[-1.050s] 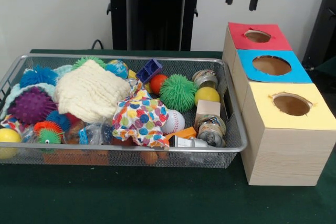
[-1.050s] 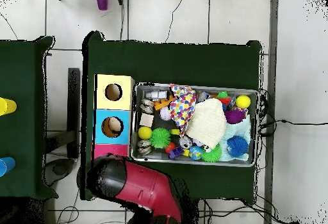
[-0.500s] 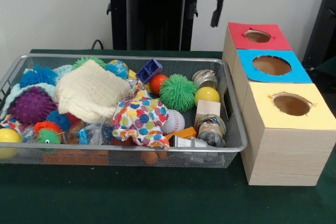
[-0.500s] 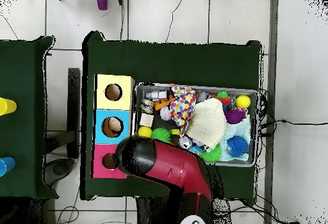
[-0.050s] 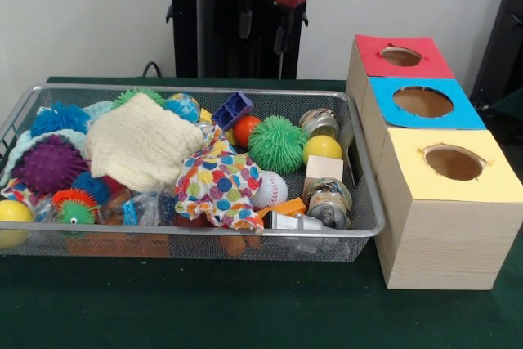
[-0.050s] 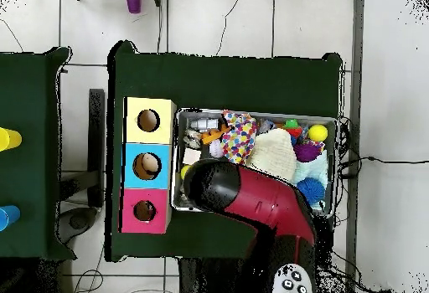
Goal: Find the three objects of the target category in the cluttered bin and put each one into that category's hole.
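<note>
A wire bin [image 5: 188, 90] holds a heap of toys: a green spiky ball [image 5: 277, 143], a yellow ball [image 5: 322, 148], a white baseball [image 5: 270, 189], an orange ball [image 5: 245, 130], a blue block [image 5: 233, 109], glass jars [image 5: 328, 202], a cream cloth [image 5: 139, 140] and a spotted cloth [image 5: 216, 181]. My gripper [image 5: 261, 32] hangs open and empty high over the bin's far edge, above the blue block. In the overhead view the red arm [image 6: 251, 202] covers the bin's [image 6: 251, 114] lower left part and hides the gripper.
Three wooden boxes with round holes stand right of the bin: red top [image 5: 372, 51] farthest, blue top [image 5: 384, 96] in the middle, yellow top [image 5: 409, 169] nearest. Purple [image 5: 47, 163] and blue [image 5: 59, 117] spiky balls fill the bin's left end.
The gripper has swung from above the red box to above the bin's far edge. It stays open and empty. Nothing in the bin has moved.
</note>
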Controlling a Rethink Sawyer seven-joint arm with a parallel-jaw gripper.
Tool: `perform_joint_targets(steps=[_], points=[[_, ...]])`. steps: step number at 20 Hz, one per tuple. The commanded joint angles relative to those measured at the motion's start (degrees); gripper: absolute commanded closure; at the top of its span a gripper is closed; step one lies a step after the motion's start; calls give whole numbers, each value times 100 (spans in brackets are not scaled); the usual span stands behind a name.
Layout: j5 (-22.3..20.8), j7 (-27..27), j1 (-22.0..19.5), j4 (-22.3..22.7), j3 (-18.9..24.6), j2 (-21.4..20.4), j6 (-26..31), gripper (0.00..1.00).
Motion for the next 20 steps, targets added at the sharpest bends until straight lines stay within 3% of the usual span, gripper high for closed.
perform_joint_targets(steps=[1, 5, 11, 15, 20], points=[[-390, -358, -427, -552, 708, 448, 444, 0], [-592, -416, -590, -713, 795, 646, 235, 0], [-890, -454, -738, -1060, 834, 846, 371, 0], [-1018, -489, -826, -808, 856, 626, 316, 0], [-1136, -524, -976, -813, 970, 658, 341, 0]])
